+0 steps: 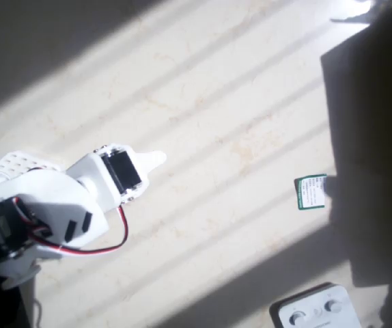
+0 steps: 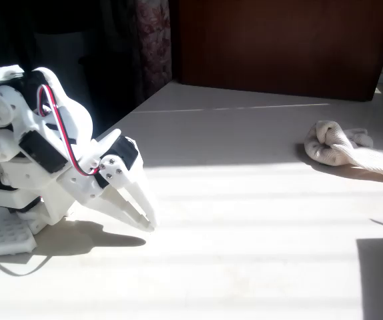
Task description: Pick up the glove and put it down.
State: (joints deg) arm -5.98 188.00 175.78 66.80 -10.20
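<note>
Fingers [image 2: 141,212] together, empty, tips just above the sunlit tabletop [image 2: 245,220] at the white arm's [image 2: 38,167] 4 o'clock. Glove [image 2: 348,148] lies crumpled well apart, at 3 o'clock in the fixed view.

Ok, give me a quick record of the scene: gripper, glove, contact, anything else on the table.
gripper: shut, empty, tips pointing down near the table
glove: bunched up, lying at the far right in the fixed view
contact: none; the gripper is well apart from the glove
other items: white box with knobs; small green-edged card
lighting: striped sunlight and shadow
</note>
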